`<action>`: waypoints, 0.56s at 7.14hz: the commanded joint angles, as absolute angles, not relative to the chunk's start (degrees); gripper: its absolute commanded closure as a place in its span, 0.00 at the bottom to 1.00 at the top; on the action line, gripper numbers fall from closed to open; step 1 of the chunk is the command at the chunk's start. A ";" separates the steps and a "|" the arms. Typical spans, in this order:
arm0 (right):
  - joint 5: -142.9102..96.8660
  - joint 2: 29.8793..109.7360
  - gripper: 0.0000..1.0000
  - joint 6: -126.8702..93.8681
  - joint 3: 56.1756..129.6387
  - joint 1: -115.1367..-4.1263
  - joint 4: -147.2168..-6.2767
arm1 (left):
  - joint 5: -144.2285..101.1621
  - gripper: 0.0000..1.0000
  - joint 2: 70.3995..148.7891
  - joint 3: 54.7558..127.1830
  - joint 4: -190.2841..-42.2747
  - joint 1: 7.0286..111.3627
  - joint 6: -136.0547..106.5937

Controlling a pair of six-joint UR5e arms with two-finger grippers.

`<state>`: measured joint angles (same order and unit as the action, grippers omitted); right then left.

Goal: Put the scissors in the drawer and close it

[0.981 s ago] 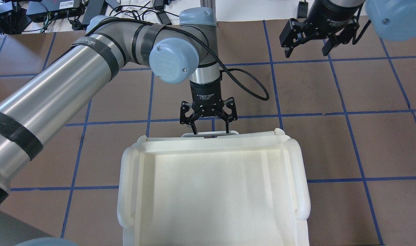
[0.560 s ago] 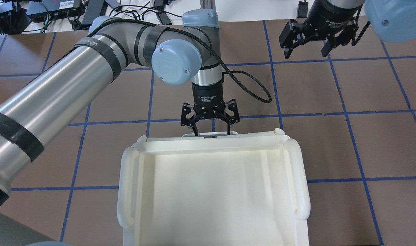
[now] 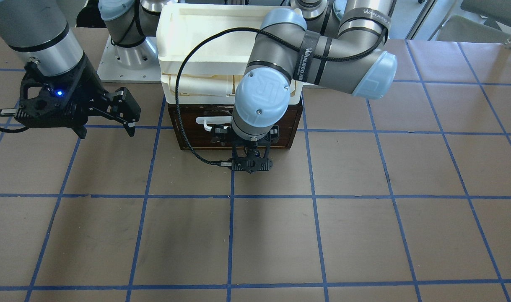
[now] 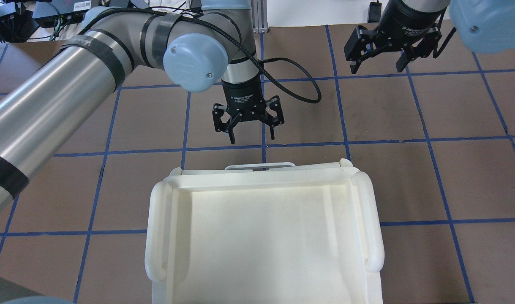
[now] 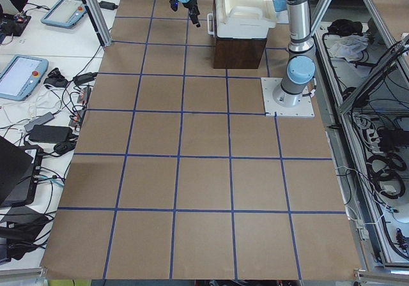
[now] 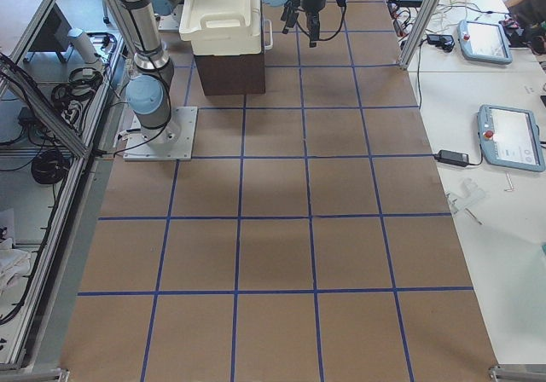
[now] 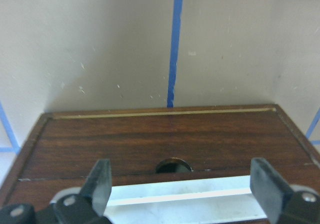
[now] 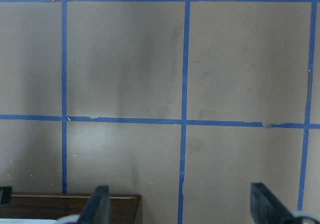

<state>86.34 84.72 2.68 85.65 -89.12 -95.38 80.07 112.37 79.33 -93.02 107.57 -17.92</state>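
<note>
Scissors: not visible in any view. Presumably inside the drawer, but cannot confirm.

Drawer [image 3: 188, 135]: upper centre of front-facing view, under the stacked cream trays [image 4: 265, 179]. Dark front looks flush with its box, and no pale interior shows, so I judge it closed or very nearly so. From overhead only the white handle [image 4: 259, 165] peeks past the tray rim.

Left gripper [image 4: 252, 137]: centre of overhead view, above the handle in frame, clear of it. Fingers spread wide, nothing between them. The wrist view shows the handle between the fingertips but untouched.

Right gripper [image 4: 378, 64]: upper right of overhead view, well apart from the drawer, fingers spread, empty.

Risks:
- A thin gap may remain at the front; the seam is too fine to read.
- If the left arm moves low, a fingertip could hook the handle and drag the drawer open.
- The slack black cable [image 4: 299, 90] could snag.
</note>
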 commanded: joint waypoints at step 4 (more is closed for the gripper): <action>86.40 84.56 0.00 2.73 85.96 -89.03 -97.02 | 90.20 0.00 96.52 80.24 -85.46 98.80 -8.79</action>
<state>86.66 84.80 2.94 85.89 -89.08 -96.33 85.25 99.64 79.42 -88.65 100.15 -9.33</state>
